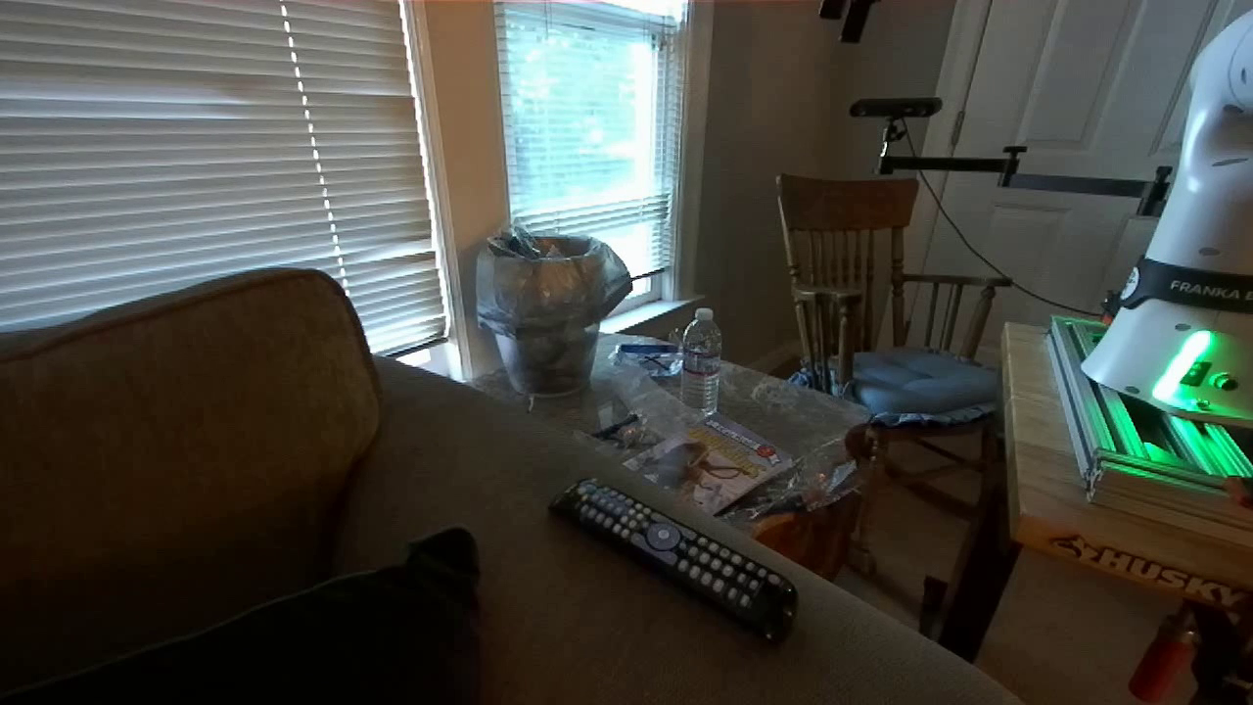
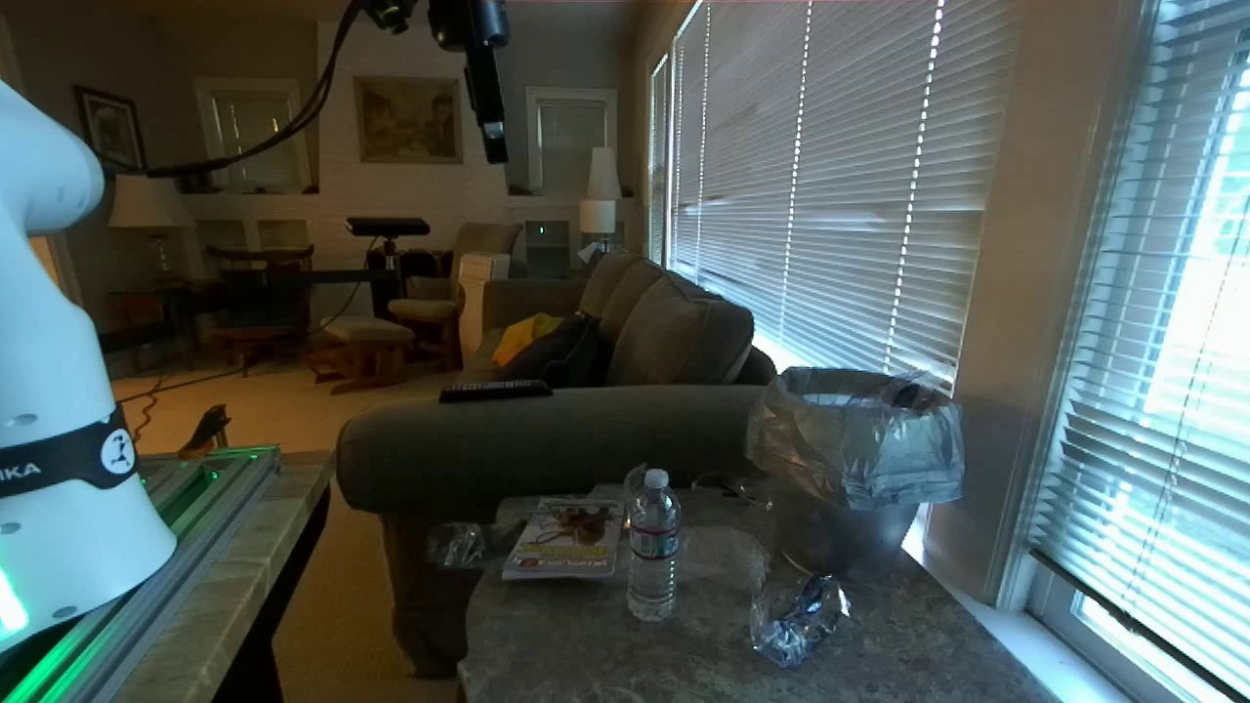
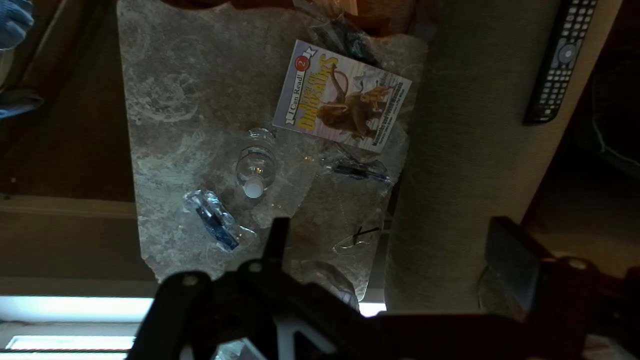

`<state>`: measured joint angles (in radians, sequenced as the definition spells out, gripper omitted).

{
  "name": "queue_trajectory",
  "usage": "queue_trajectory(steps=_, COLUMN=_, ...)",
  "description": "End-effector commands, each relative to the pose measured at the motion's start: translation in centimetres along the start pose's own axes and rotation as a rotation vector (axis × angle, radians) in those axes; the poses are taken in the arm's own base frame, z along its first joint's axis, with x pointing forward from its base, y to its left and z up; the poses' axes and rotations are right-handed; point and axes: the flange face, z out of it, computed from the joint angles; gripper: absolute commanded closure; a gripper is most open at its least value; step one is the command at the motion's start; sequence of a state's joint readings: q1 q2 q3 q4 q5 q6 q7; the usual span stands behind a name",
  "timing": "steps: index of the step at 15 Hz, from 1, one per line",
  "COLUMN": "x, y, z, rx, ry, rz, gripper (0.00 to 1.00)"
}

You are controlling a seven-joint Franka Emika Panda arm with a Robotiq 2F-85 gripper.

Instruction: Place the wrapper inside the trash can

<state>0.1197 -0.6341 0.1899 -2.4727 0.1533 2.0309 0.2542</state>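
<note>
Counter (image 3: 165,55): mottled grey; edges named as in the wrist view. Water bottle (image 3: 255,165) upright, just left of centre. Book (image 3: 342,97) flat, cover up, towards the top right corner. Crinkled clear plastic (image 3: 350,42) between book and top edge, touching the book. Film-wrapped dark item (image 3: 359,172) near the right edge; small black strip (image 3: 366,231) further down that edge. Crumpled clear wrapper (image 3: 205,200), blue piece (image 3: 218,229) inside, towards bottom left corner. Trash can (image 1: 548,313) stands at bottom right corner.

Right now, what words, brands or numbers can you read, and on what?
"FRANKA", next letters cut off: arm
"HUSKY": bench
"I Can Read!": book
"2": book
"AFTER THE DINOSAURS": book
"Mammoths and Fossil Mammals": book
Too small to read: the book's smallest line, the bottle's label, the remote's keys.
</note>
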Motion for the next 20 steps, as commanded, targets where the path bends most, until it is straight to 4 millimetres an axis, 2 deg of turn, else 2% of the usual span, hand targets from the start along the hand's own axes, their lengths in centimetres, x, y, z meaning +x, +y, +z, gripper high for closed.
queue_trajectory(steps=1, x=0.2, y=-1.0, z=1.9, rx=-0.007, ry=0.011, rz=0.043, gripper=0.00)
queue_trajectory(steps=3, x=-0.2, y=-1.4, z=4.5, rx=-0.041, ry=0.015, rz=0.053, gripper=0.00)
queue_trajectory(steps=6, x=-1.1, y=-1.7, z=10.0, rx=-0.099, ry=0.043, rz=0.063, gripper=0.00)
queue_trajectory(steps=10, x=-2.6, y=-0.8, z=17.5, rx=-0.178, ry=0.001, rz=0.080, gripper=0.00)
queue_trajectory(steps=13, x=-3.6, y=0.1, z=22.0, rx=-0.207, ry=-0.059, rz=0.095, gripper=0.00)
queue_trajectory(steps=20, x=-5.1, y=0.3, z=29.6, rx=-0.124, ry=-0.173, rz=0.038, gripper=0.00)
